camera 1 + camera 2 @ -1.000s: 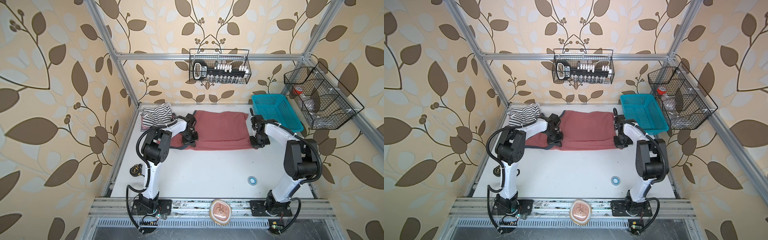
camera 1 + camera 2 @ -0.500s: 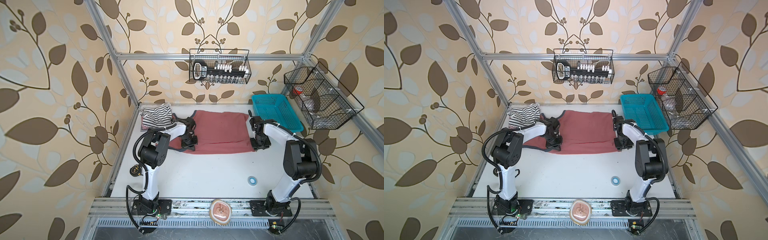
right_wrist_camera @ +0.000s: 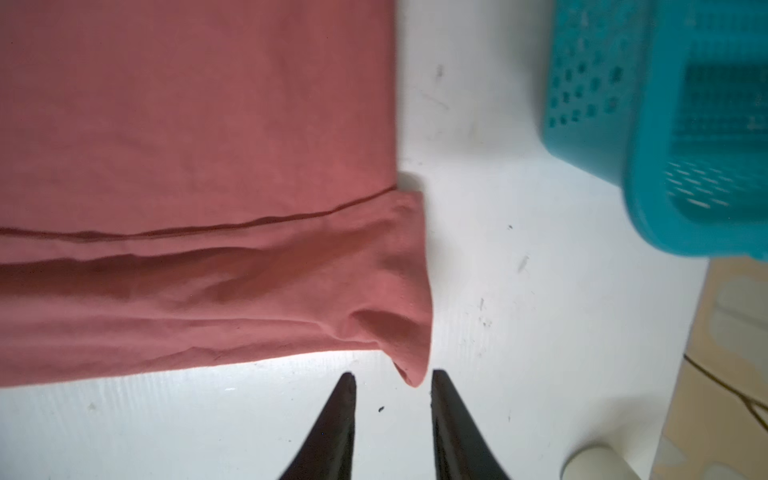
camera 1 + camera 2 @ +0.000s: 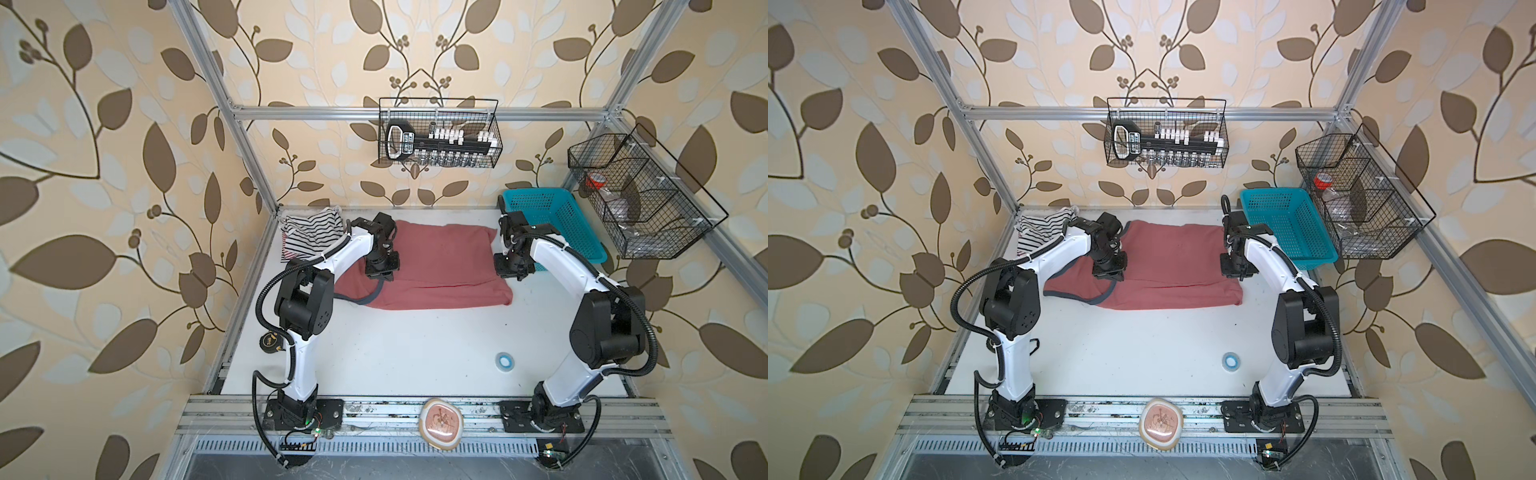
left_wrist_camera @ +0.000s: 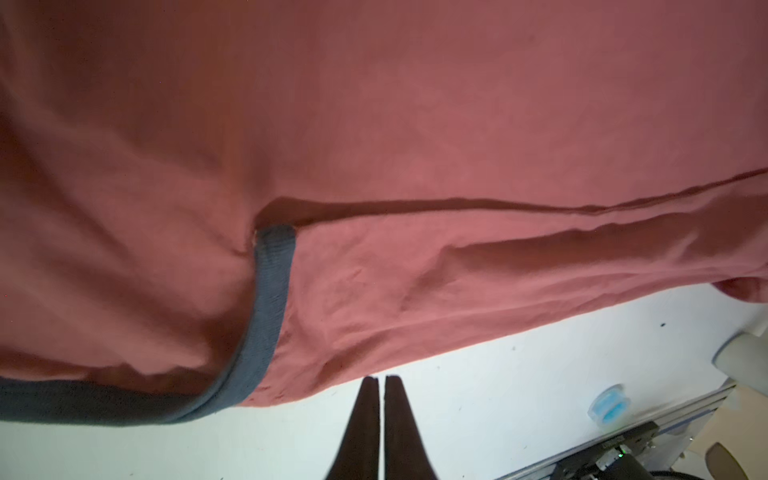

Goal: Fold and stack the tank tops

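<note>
Folding dusty red tank top | lies at back of worktop, long axis running arm to arm | my left end effector shut, empty, over armhole end | my right end effector narrowly parted, empty, at hem corner

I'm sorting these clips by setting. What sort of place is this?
Probably a robot test cell dressed like a room, not a home: an aluminium frame boxes in a white table, leaf wallpaper covers the walls, and the left arm and right arm are mounted on a rail at its front.
</note>
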You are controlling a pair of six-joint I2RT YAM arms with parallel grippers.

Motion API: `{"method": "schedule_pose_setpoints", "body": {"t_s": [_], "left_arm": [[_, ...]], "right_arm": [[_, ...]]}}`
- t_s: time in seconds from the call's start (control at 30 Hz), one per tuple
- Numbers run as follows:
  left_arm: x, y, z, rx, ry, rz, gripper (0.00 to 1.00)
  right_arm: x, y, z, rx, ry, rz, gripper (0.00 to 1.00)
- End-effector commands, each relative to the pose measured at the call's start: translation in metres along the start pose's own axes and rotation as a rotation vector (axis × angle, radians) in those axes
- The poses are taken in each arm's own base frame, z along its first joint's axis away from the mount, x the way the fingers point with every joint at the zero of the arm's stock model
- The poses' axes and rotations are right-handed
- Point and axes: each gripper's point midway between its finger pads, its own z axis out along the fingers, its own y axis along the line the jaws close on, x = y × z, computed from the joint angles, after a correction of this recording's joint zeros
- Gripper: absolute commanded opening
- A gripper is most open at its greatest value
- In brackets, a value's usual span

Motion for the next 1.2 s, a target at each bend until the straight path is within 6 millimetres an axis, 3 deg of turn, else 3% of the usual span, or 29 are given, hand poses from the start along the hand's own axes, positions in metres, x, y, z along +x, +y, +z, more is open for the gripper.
{"method": "schedule_pose_setpoints", "body": {"t_s": [0.0,0.03,0.1,0.2,0.43,0.73,0.87,0.93,1.03,1.1,1.17], "left_arm": [[-0.004,0.012,0.019,-0.055,0.040,-0.006,0.02],[-0.004,0.014,0.025,-0.061,0.047,-0.014,0.00],[-0.003,0.024,0.039,-0.074,0.067,-0.036,0.00],[0.003,0.038,0.053,-0.100,0.096,-0.061,0.00],[0.028,0.060,0.070,-0.134,0.148,-0.101,0.00],[0.069,0.081,0.071,-0.169,0.202,-0.139,0.00],[0.071,0.077,0.061,-0.150,0.183,-0.146,0.00],[0.064,0.069,0.051,-0.129,0.158,-0.142,0.05],[0.044,0.047,0.024,-0.075,0.094,-0.121,0.15],[0.022,0.027,-0.005,-0.037,0.018,-0.086,0.27],[0.001,0.009,-0.034,-0.006,-0.056,-0.050,0.29]], "right_arm": [[0.001,0.052,0.025,-0.226,0.023,-0.012,0.17],[0.004,0.065,0.033,-0.283,0.036,-0.017,0.17],[0.010,0.079,0.047,-0.342,0.061,0.002,0.03],[0.022,0.087,0.067,-0.359,0.108,0.018,0.00],[0.058,0.075,0.090,-0.288,0.182,0.040,0.00],[0.099,0.061,0.088,-0.242,0.219,0.098,0.00],[0.109,0.056,0.079,-0.230,0.215,0.106,0.00],[0.105,0.056,0.073,-0.235,0.195,0.105,0.00],[0.085,0.057,0.057,-0.253,0.134,0.106,0.06],[0.061,0.059,0.039,-0.275,0.064,0.110,0.13],[0.034,0.059,0.020,-0.302,-0.008,0.117,0.15]]}}
